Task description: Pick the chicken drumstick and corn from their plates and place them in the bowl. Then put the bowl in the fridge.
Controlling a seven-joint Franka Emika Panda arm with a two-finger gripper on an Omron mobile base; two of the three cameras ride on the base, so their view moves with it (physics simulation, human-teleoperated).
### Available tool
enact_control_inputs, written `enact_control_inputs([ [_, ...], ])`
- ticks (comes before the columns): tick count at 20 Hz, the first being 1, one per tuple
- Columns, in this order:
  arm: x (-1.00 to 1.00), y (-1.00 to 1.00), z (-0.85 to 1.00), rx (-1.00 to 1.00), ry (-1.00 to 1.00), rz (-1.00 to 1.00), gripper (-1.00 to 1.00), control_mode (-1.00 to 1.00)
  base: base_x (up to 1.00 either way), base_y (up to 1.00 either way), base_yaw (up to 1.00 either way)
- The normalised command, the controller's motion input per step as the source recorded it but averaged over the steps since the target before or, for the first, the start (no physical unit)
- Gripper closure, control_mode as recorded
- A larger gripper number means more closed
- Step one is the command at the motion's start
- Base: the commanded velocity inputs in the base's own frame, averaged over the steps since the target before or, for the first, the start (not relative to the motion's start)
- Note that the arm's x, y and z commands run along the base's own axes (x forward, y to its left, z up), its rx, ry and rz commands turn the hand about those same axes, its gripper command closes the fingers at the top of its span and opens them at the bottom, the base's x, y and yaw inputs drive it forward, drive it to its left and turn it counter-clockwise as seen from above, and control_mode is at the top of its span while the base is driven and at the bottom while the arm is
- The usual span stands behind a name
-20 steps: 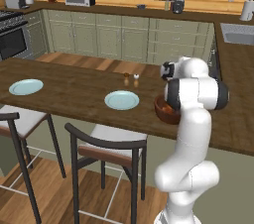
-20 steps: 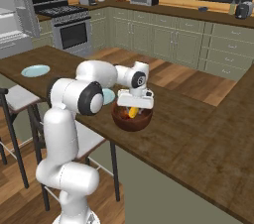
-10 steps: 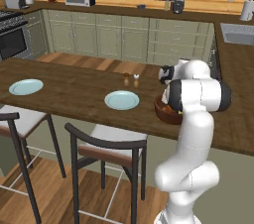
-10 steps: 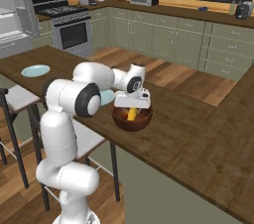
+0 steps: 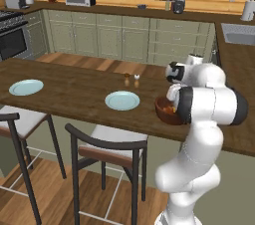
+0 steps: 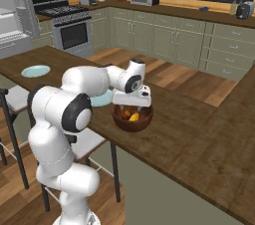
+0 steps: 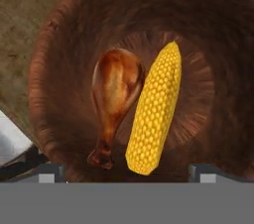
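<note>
Bowl (image 7: 59, 44) showing dark reddish-brown wood grain; drumstick (image 7: 115, 99) glistening glossy russet; corn (image 7: 156, 106) glowing yellow-orange, kernel-dotted. Plates (image 5: 122, 100) reading pale blue against brown counter (image 5: 69, 89); arm showing white.

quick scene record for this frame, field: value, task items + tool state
bowl: dark brown bowl on the wooden counter, at its near edge
drumstick: chicken drumstick lying in the bowl
corn: corn lying in the bowl, alongside the drumstick
plates: near plate and far plate both bare
tool: tool directly above the bowl, fingers spread, holding nothing
fridge: at the left edge of the right base view, bowl not yet in it
remaining: move the bowl to the fridge
</note>
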Motion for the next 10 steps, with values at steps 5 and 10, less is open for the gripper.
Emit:
enact_control_inputs([
  [5, -0.39, -0.28, 0.46, 0.00, 0.05, -0.35, -1.00, -1.00, 0.00, 0.00, 0.00],
  [10, -0.25, -0.56, 0.03, 0.00, 0.07, -0.51, -1.00, -1.00, 0.00, 0.00, 0.00],
])
